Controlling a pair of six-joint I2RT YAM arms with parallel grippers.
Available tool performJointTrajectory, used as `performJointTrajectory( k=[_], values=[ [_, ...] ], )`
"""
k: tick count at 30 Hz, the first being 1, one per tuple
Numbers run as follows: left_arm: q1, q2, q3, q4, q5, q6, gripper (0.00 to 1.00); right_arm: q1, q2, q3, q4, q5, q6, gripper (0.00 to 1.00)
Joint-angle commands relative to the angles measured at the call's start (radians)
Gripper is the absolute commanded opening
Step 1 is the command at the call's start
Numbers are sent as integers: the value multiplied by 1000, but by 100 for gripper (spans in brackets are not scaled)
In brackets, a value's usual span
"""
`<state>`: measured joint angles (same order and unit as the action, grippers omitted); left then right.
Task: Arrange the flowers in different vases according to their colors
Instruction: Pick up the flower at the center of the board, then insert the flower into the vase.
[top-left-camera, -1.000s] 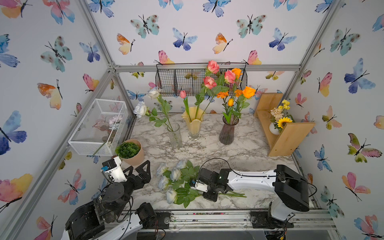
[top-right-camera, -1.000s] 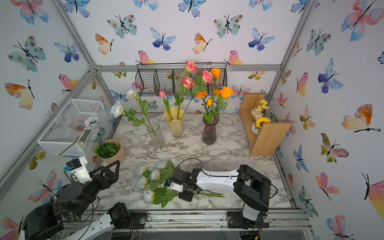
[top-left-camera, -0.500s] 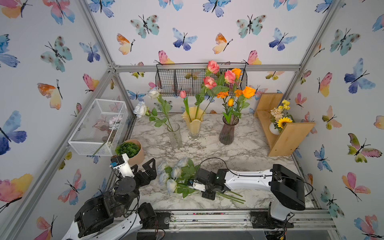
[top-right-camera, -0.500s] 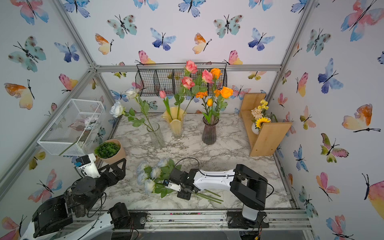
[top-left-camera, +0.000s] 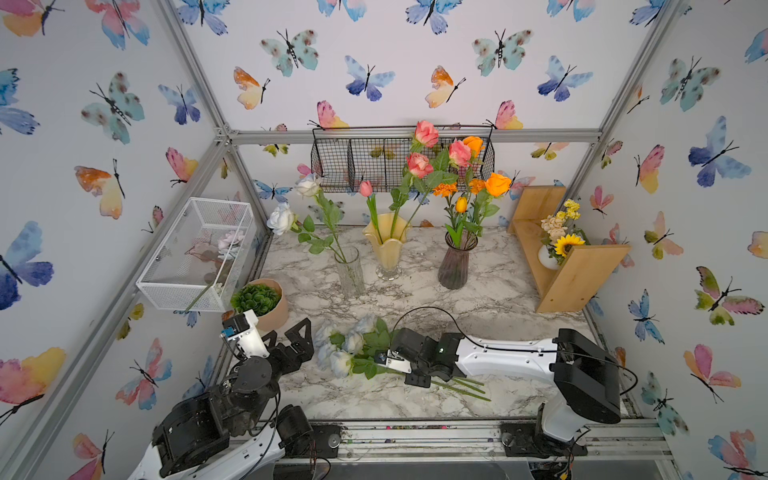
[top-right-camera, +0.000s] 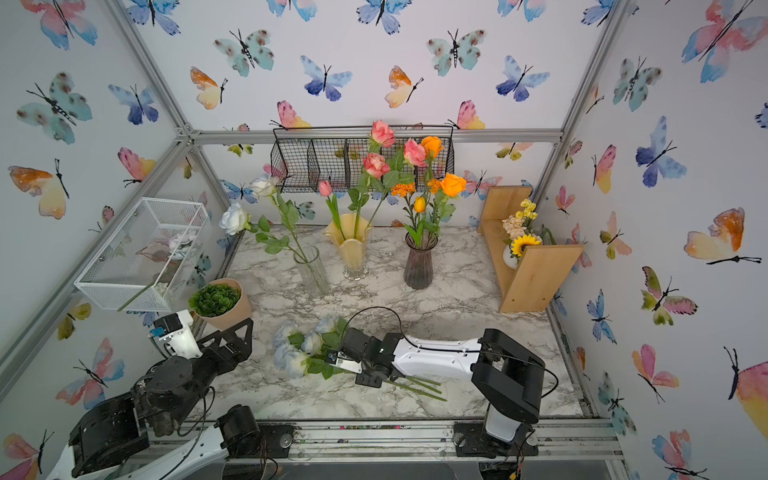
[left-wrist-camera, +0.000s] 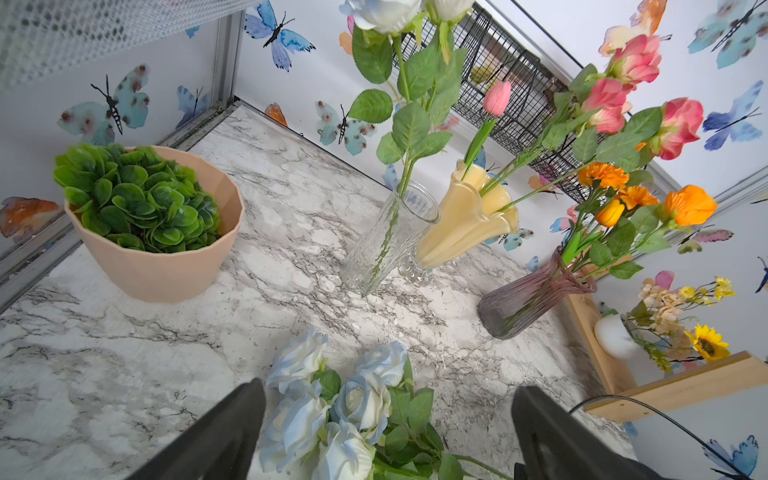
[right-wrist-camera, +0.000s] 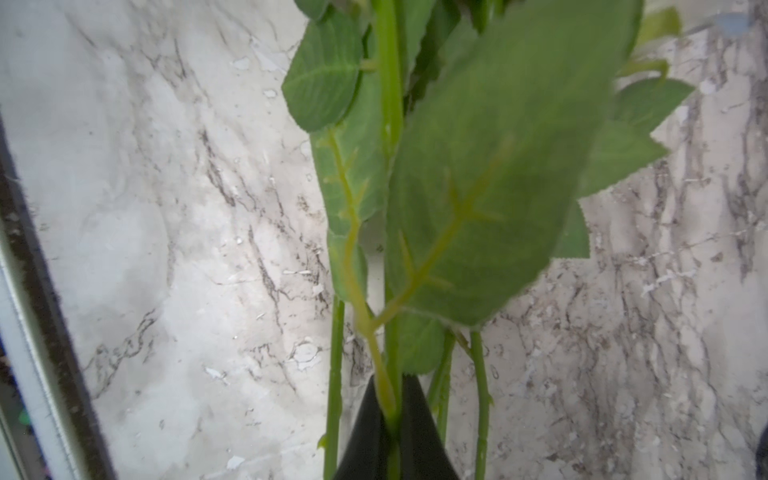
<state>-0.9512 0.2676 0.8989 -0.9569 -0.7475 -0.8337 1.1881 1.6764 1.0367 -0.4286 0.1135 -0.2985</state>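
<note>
A bunch of white-pale-blue roses (top-left-camera: 347, 347) (top-right-camera: 299, 351) (left-wrist-camera: 332, 403) lies on the marble table near the front. My right gripper (top-left-camera: 384, 358) (top-right-camera: 336, 359) (right-wrist-camera: 390, 399) is shut on one green stem (right-wrist-camera: 390, 291) of that bunch, with other stems lying beside it. My left gripper (top-left-camera: 300, 337) (top-right-camera: 237, 337) (left-wrist-camera: 386, 390) hangs open just left of the blooms and holds nothing. At the back stand the vases: a clear glass one (top-left-camera: 350, 270) with white roses, a yellow one (top-left-camera: 387, 249) with pink flowers, and a purple one (top-left-camera: 455, 266) with orange flowers.
A tan pot of succulent (top-left-camera: 259, 301) stands close behind my left gripper. A white mesh basket (top-left-camera: 195, 253) hangs on the left wall and a black wire basket (top-left-camera: 374, 162) on the back wall. A wooden shelf (top-left-camera: 577, 270) with a sunflower bunch (top-left-camera: 561, 241) stands at the right.
My right gripper has closed on a stem and the bunch has shifted slightly. My left arm has barely moved, its open gripper still beside the blooms.
</note>
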Motion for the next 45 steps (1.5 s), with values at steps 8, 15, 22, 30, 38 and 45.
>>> performJointTrajectory(
  k=[8, 15, 22, 30, 38, 45],
  values=[
    [-6, -123, -9, -19, -75, -41, 99, -24, -183, 52, -50, -7, -22, 3],
    [-4, -113, -10, -13, -72, -36, 99, -80, -275, 102, -47, -34, -11, 3],
    [-6, -92, -13, 3, -56, -17, 99, -202, -363, 114, 228, -73, 100, 3],
    [-5, 16, -14, 57, 11, 55, 99, -206, -283, 240, 606, 48, 221, 2],
    [-5, 88, -31, 121, 95, 127, 99, -206, -93, 354, 1056, 119, 167, 2],
    [-3, 57, -40, 127, 89, 128, 99, -206, 122, 571, 1199, 108, 132, 2]
  ],
)
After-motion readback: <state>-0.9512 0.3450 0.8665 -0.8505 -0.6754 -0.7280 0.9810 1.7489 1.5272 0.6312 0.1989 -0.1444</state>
